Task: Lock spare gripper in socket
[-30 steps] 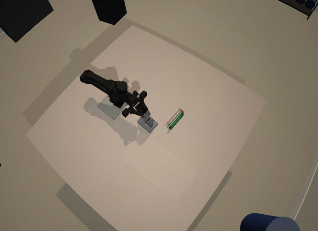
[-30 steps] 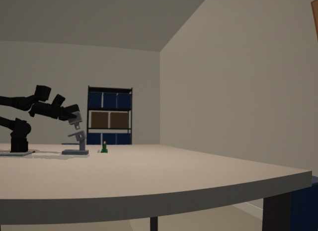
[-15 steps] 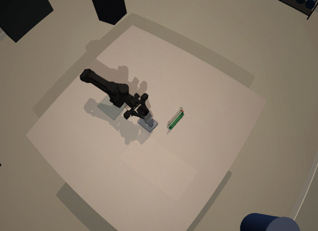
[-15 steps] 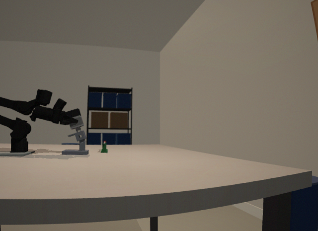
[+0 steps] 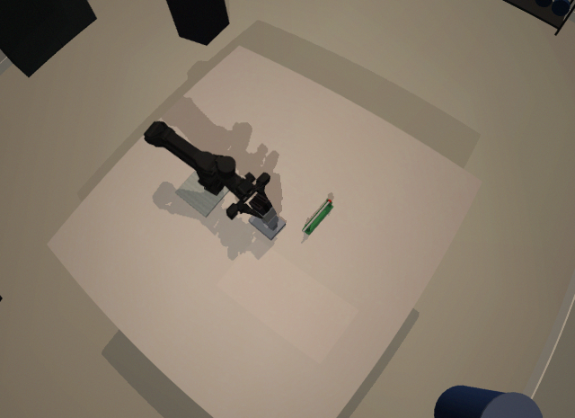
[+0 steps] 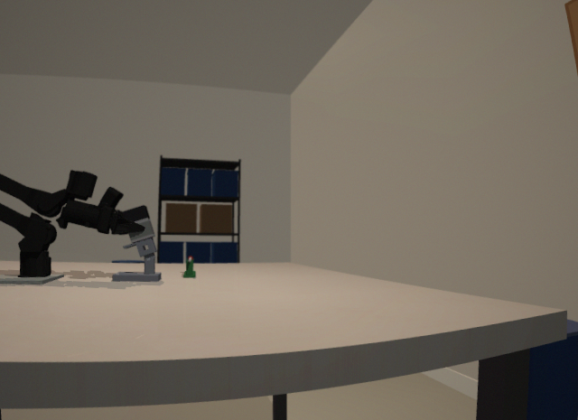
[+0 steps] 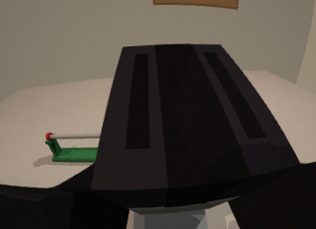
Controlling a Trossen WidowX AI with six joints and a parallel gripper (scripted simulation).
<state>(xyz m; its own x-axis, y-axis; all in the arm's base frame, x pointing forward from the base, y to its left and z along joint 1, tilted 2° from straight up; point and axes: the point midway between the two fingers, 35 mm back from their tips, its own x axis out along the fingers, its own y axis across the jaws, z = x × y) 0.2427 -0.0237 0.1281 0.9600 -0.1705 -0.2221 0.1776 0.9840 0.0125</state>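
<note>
My gripper [image 5: 260, 208] [image 6: 134, 227] is shut on the spare gripper [image 5: 269, 214] [image 6: 145, 229] [image 7: 185, 130], a dark wedge-shaped body with a grey lower part. It holds the spare gripper tilted, right on top of the grey mount's socket [image 6: 148, 250]; how deep the spigot sits in the socket is hidden. The mount's flat base [image 5: 279, 228] [image 6: 135, 276] rests on the table. The lock pin [image 5: 317, 214] [image 7: 78, 133], a thin pale rod with a red head, lies apart on a green cradle [image 5: 323, 217] [image 6: 189, 269] [image 7: 75, 154] to the right of the mount.
The arm's base stands on a grey plate [image 5: 197, 198] [image 6: 32, 278] left of the mount. A shelf with blue and brown boxes [image 6: 199, 210] stands behind the table. A blue cylinder [image 5: 482, 402] stands off the table at the lower right.
</note>
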